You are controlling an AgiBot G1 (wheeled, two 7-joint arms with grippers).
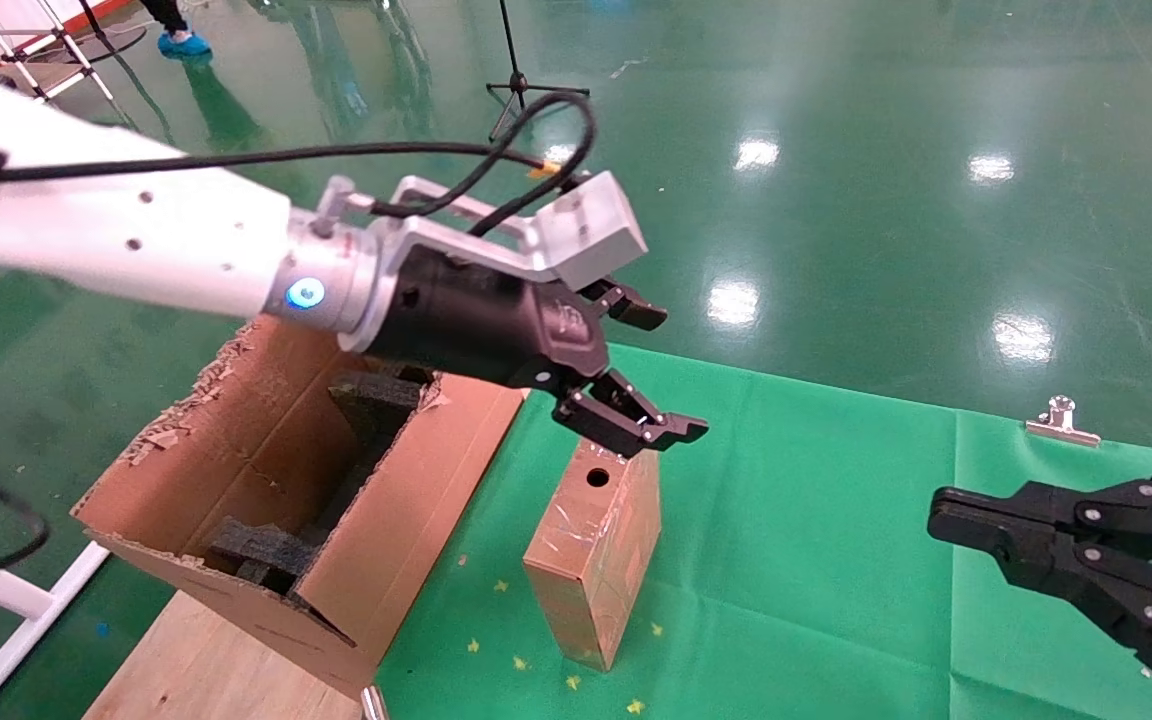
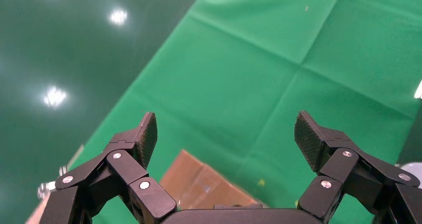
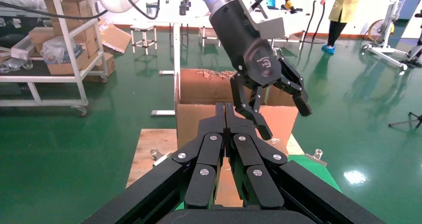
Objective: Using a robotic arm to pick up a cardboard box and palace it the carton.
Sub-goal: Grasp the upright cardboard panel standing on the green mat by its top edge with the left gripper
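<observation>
Left gripper point(image 1: 648, 372) on the white robotic arm point(image 1: 116, 235) hangs above the far end of the cardboard box point(image 1: 596, 545), jaws spread wide, nothing between them. Left wrist view confirms it: both fingertips point(image 2: 148, 133) apart, with a corner of the box point(image 2: 199, 184) showing below and behind the gap, so the box lies under and slightly back from the jaws, not yet between them.

The box stands on the green cloth point(image 1: 836, 500) near the table's left edge, its long axis vertical; the top face with a round hole point(image 1: 597, 477) is right under the fingers. Shiny tape wraps it. The carton point(image 1: 266, 500) sits just beside it to the left, off the cloth on a wooden board point(image 1: 206, 660), open with black foam point(image 1: 376, 395) inside.

Left arm is clearly nearer. Right gripper point(image 1: 946, 520) is parked over the right side, well apart, fingers pressed together and empty point(image 3: 226, 129).

Next move, I'd judge: turn and tilt above the box, then go down to straddle the box's narrow width.

A small logo on the left gripper body is unreadable; no other writing legible.
</observation>
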